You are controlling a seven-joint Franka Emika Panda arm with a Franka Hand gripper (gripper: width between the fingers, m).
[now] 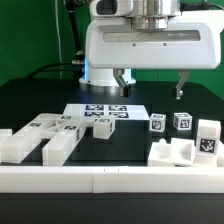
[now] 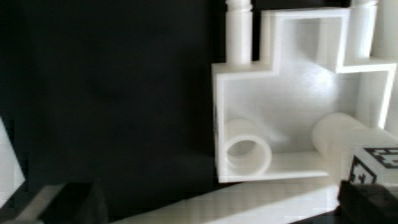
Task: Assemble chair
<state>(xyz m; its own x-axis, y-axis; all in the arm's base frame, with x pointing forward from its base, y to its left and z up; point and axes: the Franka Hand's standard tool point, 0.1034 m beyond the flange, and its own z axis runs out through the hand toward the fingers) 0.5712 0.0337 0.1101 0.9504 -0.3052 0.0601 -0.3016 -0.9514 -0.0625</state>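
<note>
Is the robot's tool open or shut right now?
Open. In the exterior view the tool has its two fingers far apart, and only the dark table shows between them; nothing is held.

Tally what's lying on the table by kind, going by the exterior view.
Small tagged cubes: 3
Larger white chair pieces: at least 4; overlaps blur their borders
Marker board: 1
White border rail: 1
Total: at least 9

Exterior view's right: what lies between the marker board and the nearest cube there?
Only bare black table separates marker board and cube, per the exterior view.
</note>
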